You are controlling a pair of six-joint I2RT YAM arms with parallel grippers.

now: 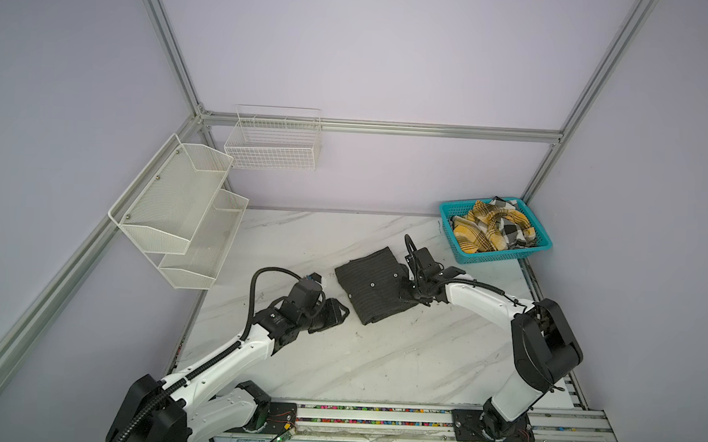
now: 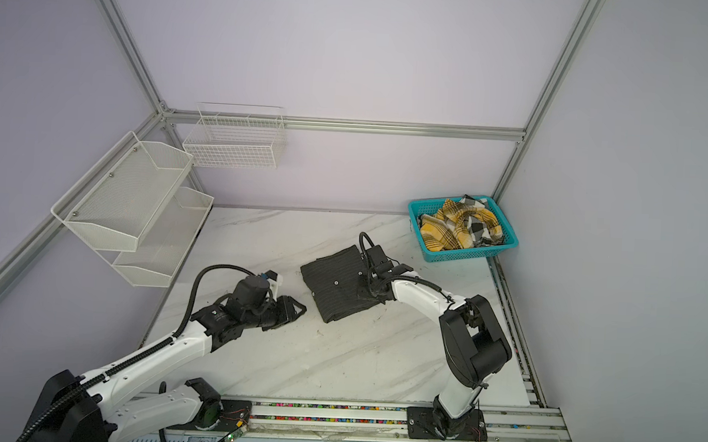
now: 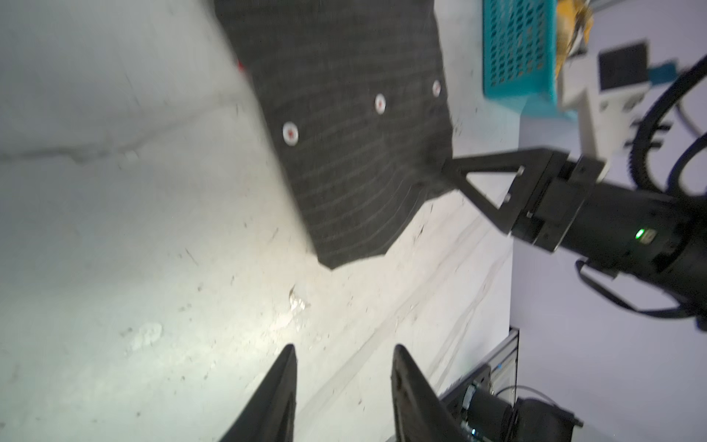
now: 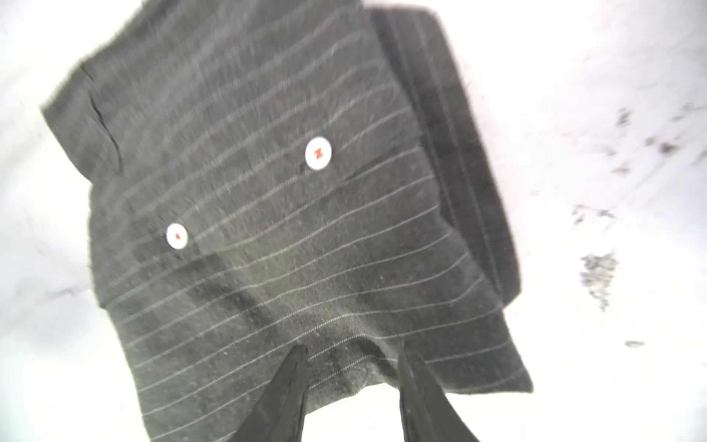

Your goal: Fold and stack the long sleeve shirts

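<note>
The right gripper sets its tips on the nearest edge of the folded charcoal pinstriped shirt. The jaws stand apart, a pucker of cloth rises between them, and no closed grip is evident. Hazard: closing here probably catches only the upper layers, so a lift or drag would peel the fold open. Ahead of the tips the shirt lies flat on the marble table, with a thicker folded band along one side; a sideways pull would likely skew the bundle. Beyond the shirt's far edge the left gripper hangs over bare table, jaws apart and empty, clear of the cloth. It gives no counter-hold, so the bundle can slide. Farthest off, behind the right gripper, the plaid shirt lies crumpled in the teal basket, not yet folded. A careless grab there may lift the basket too.
</note>
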